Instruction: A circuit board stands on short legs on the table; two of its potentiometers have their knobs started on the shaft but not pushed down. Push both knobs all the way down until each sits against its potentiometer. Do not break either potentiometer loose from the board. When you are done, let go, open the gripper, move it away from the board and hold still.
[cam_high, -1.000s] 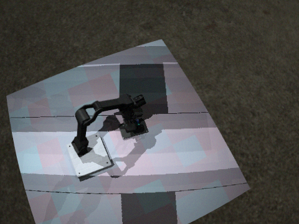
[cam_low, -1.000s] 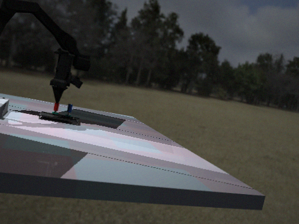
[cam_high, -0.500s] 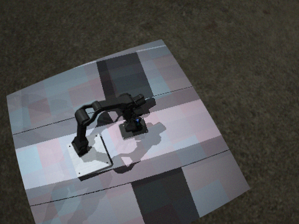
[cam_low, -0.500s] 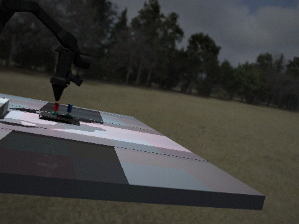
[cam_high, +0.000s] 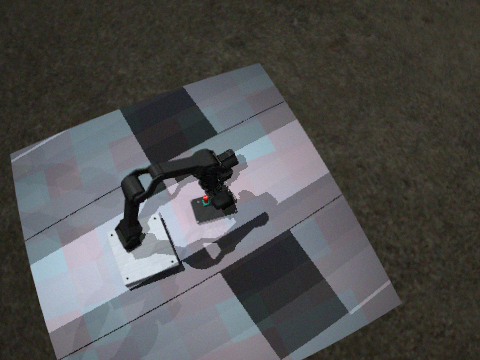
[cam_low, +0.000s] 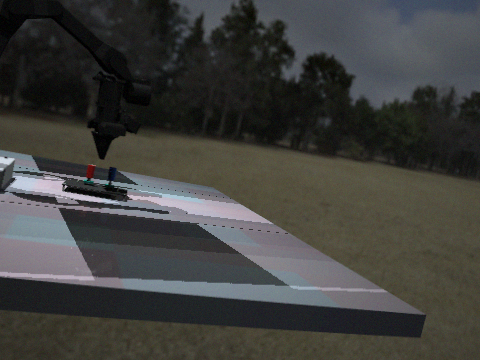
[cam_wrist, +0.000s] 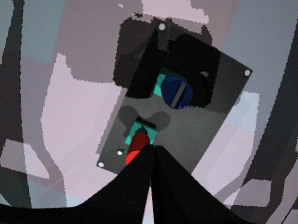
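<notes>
The dark circuit board (cam_high: 207, 217) (cam_low: 75, 185) (cam_wrist: 187, 130) stands low on the table. The red knob (cam_high: 205, 198) (cam_low: 91, 171) (cam_wrist: 138, 145) is upright over a teal potentiometer; its lower end is close to it, but contact is too small to tell. The slotted blue knob (cam_low: 112, 173) (cam_wrist: 176, 93) stands over the other potentiometer, with a thin dark shaft showing beneath it. My gripper (cam_low: 102, 158) (cam_wrist: 153, 151) is shut and empty. Its tips hang above the board, between the two knobs in the exterior view, touching neither. In the top view the arm hides the blue knob.
The arm's pale base plate (cam_high: 145, 260) (cam_low: 5, 172) lies beside the board, on the arm's side. The table top (cam_high: 260, 175) (cam_low: 180, 260) has coloured patches and dark squares. Shadows of the arm fall across the board and table.
</notes>
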